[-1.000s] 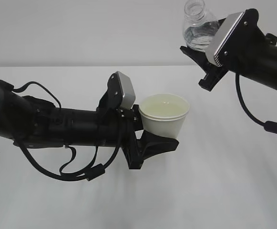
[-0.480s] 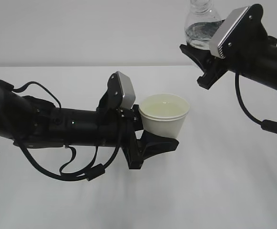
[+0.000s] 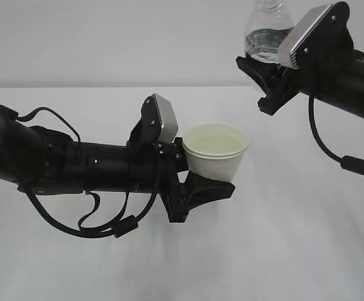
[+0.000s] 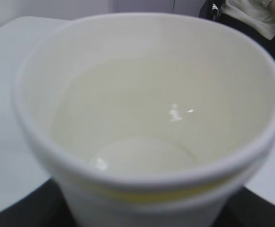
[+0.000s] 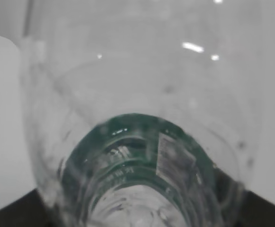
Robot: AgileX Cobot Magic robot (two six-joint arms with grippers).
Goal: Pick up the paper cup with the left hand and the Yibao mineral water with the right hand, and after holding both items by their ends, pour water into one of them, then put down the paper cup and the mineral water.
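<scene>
Sitting upright in the left pincer [image 3: 197,182]: the paper cup [image 3: 215,157].

The white tabletop [image 3: 294,251] lies bare in front of and to the right of the small white tapered paper cup [image 3: 215,157]; the long black left arm with its two-finger gripper [image 3: 197,191] bars the left middle, clamped on that cup, which is raised off the surface. The black right arm and gripper [image 3: 266,78], closed on the clear plastic bottle with a green label band [image 3: 266,31], fills the upper right; open air separates bottle and cup.
</scene>
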